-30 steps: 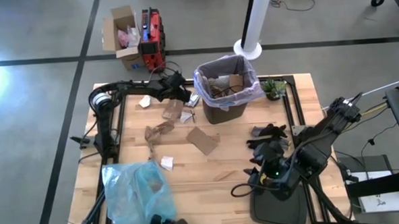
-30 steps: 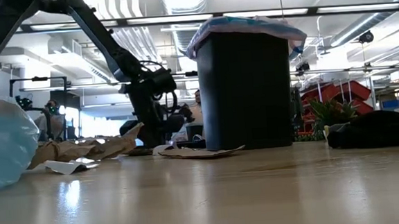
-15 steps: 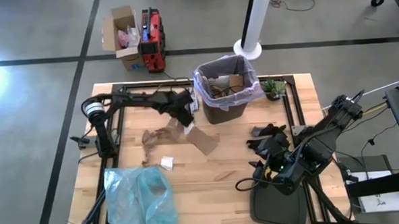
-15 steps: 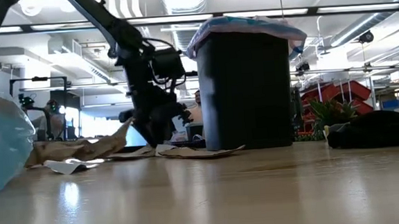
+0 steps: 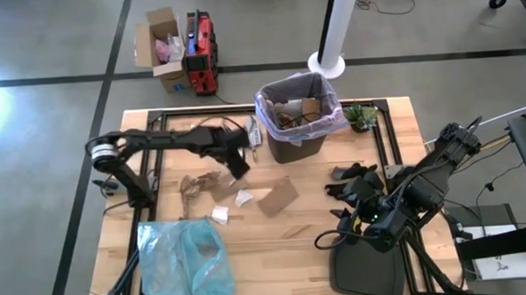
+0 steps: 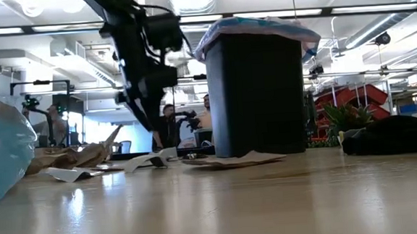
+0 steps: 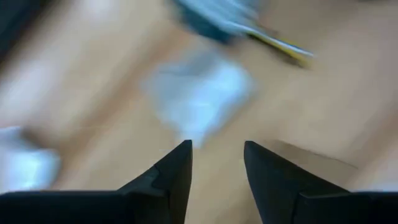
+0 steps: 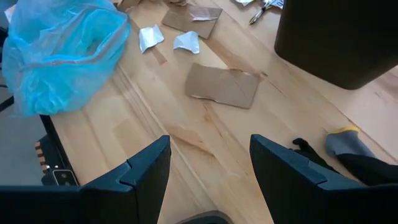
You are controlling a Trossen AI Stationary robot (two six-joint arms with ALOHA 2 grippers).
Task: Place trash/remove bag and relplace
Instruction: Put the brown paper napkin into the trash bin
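Note:
The black bin (image 5: 296, 133) (image 6: 254, 92) stands at the table's far middle. It is lined with the lavender-pink bag (image 5: 335, 118) (image 6: 255, 25) and holds cardboard scraps (image 5: 292, 111). On the table lie a flat cardboard piece (image 5: 278, 197) (image 8: 222, 84), two white bits (image 5: 245, 198) (image 5: 220, 213) and crumpled brown paper (image 5: 193, 184). My left gripper (image 5: 240, 169) (image 6: 153, 126) (image 7: 217, 149) hangs open above a white scrap (image 7: 199, 93), left of the bin. My right gripper (image 5: 342, 226) (image 8: 208, 146) is open and empty, high at the near right.
A light-blue plastic bag (image 5: 183, 262) (image 8: 62, 50) lies bunched at the near left. A black glove (image 5: 353, 175) and a small plant (image 5: 361, 116) are right of the bin. Bare wood lies between the cardboard and the near edge.
My left gripper swept from beside the bin's left toward the near edge, then rose off the table. The brown paper slid toward the near left. The flat cardboard turned and slid slightly right, and a white bit now lies beside it.

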